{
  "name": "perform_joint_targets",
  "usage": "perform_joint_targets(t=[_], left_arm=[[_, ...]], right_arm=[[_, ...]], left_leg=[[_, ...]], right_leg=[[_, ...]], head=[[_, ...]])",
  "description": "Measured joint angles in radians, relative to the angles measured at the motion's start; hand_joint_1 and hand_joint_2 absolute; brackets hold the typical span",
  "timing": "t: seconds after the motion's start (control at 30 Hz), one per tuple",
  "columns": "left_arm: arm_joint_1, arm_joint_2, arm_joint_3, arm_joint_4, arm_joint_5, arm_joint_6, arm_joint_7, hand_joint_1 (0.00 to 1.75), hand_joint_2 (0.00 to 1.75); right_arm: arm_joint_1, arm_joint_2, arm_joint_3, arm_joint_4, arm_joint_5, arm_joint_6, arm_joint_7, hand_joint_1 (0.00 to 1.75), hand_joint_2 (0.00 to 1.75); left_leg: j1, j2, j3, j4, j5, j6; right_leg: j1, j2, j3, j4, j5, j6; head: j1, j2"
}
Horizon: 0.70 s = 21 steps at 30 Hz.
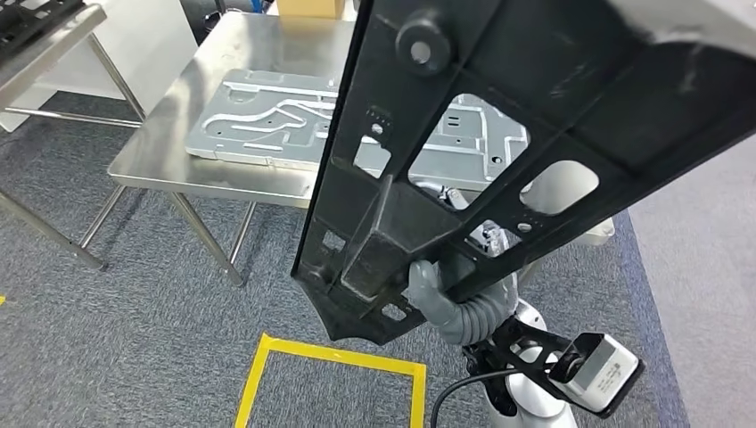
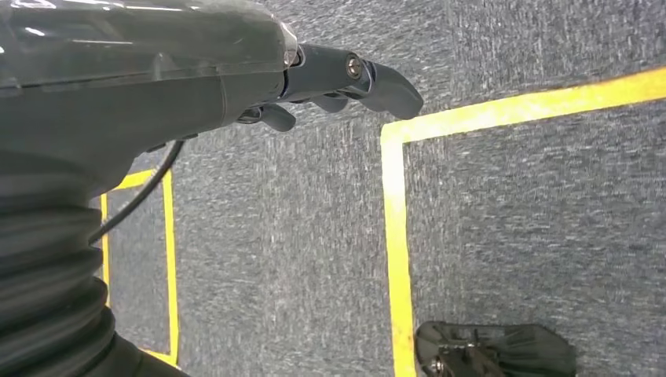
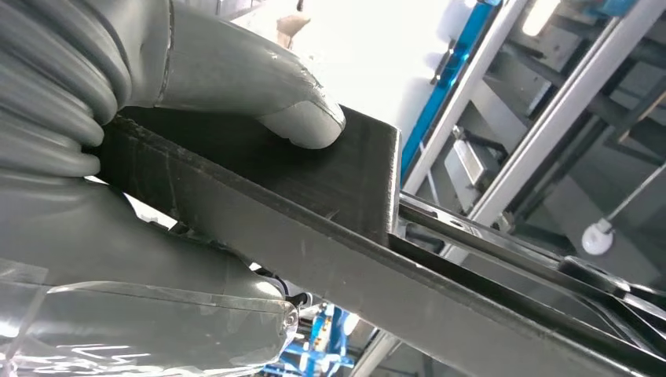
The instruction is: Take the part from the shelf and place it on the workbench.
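On the left of the head view a steel workbench (image 1: 192, 116) is seen, with a pale grey pressed-metal panel (image 1: 267, 120) lying flat on its top; below it, grey carpet and a square of yellow floor tape (image 1: 325, 361) are visible; further right, the black part (image 1: 499, 116) is held up in front of the camera, tilted, its wide end high at the right and its narrow end low near the middle, above the floor and not yet over the workbench top.

The part is judged to be a stiff moulded frame with cut-out windows and ribs; it looks rigid rather than fragile, and moderately light for its span, though its length is likely to lever hard against a grip at 1 end; its matt surface is not expected to be slippery; the boxed rib near the narrow end is judged the soundest place to be held.

The right hand (image 1: 437, 290) is closed on that rib; in the right wrist view the thumb (image 3: 259, 94) is pressed flat on 1 face of the rib, with the palm against the opposite side, and the edge of the rib runs out beyond the fingers.

The left hand (image 2: 345, 82) hangs over the carpet with its fingers loosely bent and nothing in them; it counts as spread, not curled.
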Motion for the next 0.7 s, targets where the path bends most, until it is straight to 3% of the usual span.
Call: perform_joint_targets(t=[0.1, 0.17, 0.23, 0.27, 0.3, 0.37, 0.43, 0.47, 0.6, 0.63, 0.7], left_arm=[[0.001, 0.001, 0.001, 0.0, 0.0, 0.0, 0.002, 0.0, 1.75], [0.0, 0.0, 0.001, 0.0, -0.002, 0.002, 0.009, 0.0, 1.75], [0.0, 0.0, 0.001, 0.0, -0.007, 0.004, 0.018, 0.0, 1.75], [0.002, 0.0, 0.001, 0.0, -0.01, 0.004, 0.021, 0.0, 1.75], [0.004, 0.0, 0.001, 0.0, -0.012, 0.005, 0.022, 0.0, 1.75], [0.005, 0.0, 0.001, 0.0, -0.014, 0.005, 0.024, 0.0, 1.75], [0.005, 0.0, 0.001, 0.0, -0.015, 0.005, 0.024, 0.0, 1.75], [0.004, 0.0, 0.001, 0.0, -0.015, 0.005, 0.025, 0.0, 1.75], [0.006, 0.0, 0.001, 0.0, -0.016, 0.006, 0.025, 0.0, 1.75], [0.005, 0.0, 0.001, 0.0, -0.017, 0.006, 0.025, 0.0, 1.75], [0.003, 0.0, 0.001, 0.0, -0.018, 0.006, 0.024, 0.0, 1.75]], right_arm=[[-0.002, 0.001, 0.001, 0.0, -0.004, 0.002, -0.001, 1.75, 1.75], [-0.004, 0.002, 0.004, 0.0, -0.005, 0.003, -0.001, 1.75, 1.75], [-0.004, 0.002, 0.006, 0.001, -0.006, 0.003, 0.0, 1.75, 1.75], [-0.004, 0.002, 0.006, 0.002, -0.006, 0.003, 0.0, 1.75, 1.75], [-0.004, 0.002, 0.007, 0.002, -0.006, 0.003, 0.0, 1.75, 1.75], [-0.004, 0.002, 0.008, 0.003, -0.007, 0.001, 0.0, 1.75, 1.75], [-0.005, 0.002, 0.008, 0.003, -0.007, -0.001, 0.0, 1.75, 1.75], [-0.006, 0.002, 0.008, 0.003, -0.008, -0.002, 0.001, 1.75, 1.75], [-0.008, 0.002, 0.009, 0.003, -0.008, -0.003, 0.001, 1.75, 1.75], [-0.009, 0.002, 0.009, 0.002, -0.008, -0.004, 0.0, 1.75, 1.75], [-0.01, 0.001, 0.009, 0.003, -0.008, -0.004, 0.0, 1.75, 1.75]], left_leg=[[0.0, 0.011, -0.006, 0.014, -0.013, -0.016], [0.002, 0.031, -0.048, 0.101, -0.057, -0.023], [0.006, 0.041, -0.114, 0.23, -0.102, -0.029], [0.007, 0.043, -0.135, 0.268, -0.106, -0.032], [0.008, 0.044, -0.139, 0.273, -0.093, -0.034], [0.01, 0.051, -0.093, 0.17, -0.024, -0.034], [0.008, 0.061, -0.034, 0.051, 0.015, -0.028], [0.005, 0.064, -0.019, 0.021, 0.013, -0.023], [0.005, 0.058, 0.003, -0.001, -0.01, 0.002], [0.006, 0.056, 0.013, -0.005, -0.014, 0.007], [0.007, 0.052, 0.033, -0.01, -0.028, 0.017]], right_leg=[[-0.007, -0.006, 0.005, -0.015, 0.008, -0.014], [-0.01, -0.013, 0.012, -0.025, 0.002, -0.028], [-0.009, -0.018, 0.018, -0.026, -0.012, -0.036], [-0.009, -0.021, 0.024, -0.025, -0.017, -0.036], [-0.009, -0.024, 0.031, -0.025, -0.02, -0.033], [-0.009, -0.03, 0.051, -0.024, -0.03, -0.024], [-0.007, -0.034, 0.065, -0.022, -0.044, -0.012], [-0.006, -0.035, 0.067, -0.021, -0.048, -0.006], [-0.005, -0.033, 0.066, 0.001, -0.053, 0.014], [-0.007, -0.03, 0.047, 0.037, -0.057, 0.018], [-0.01, -0.024, -0.029, 0.157, -0.084, 0.026]], head=[[-0.003, 0.0], [-0.007, 0.0], [-0.01, 0.0], [-0.01, 0.0], [-0.01, 0.0], [-0.01, 0.0], [-0.01, 0.0], [-0.009, 0.0], [-0.008, 0.0], [-0.008, 0.0], [-0.007, 0.0]])
